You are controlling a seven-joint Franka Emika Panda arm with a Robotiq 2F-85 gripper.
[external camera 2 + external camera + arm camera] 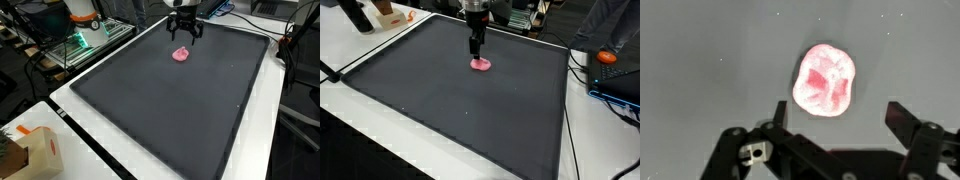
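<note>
the claw (pixel 184 35) is spread wide, holding nothing, directly over a pink lump (pixel 825 82). the lump lies on a dark mat (pixel 470 110) near its far edge. the mat covers a white table (pixel 360 120); cables (pixel 578 70) run beside it.

- White table (pixel 380 135) (pixel 110 160), top shows as a border around the mat in both exterior views.
- Dark grey mat (pixel 460 100) (pixel 170 110) (pixel 700 50) lies flat on the table and covers most of it, with a thin pale edge line.
- Pink lump (pixel 480 65) (pixel 181 55) (pixel 825 82) sits on the mat near its far edge, alone, with bare mat all round it.
- Brown box (pixel 30 150) is on a separate white table, off the mat.
- Black cables (pixel 575 110) run over the table strip beside the mat.
</note>
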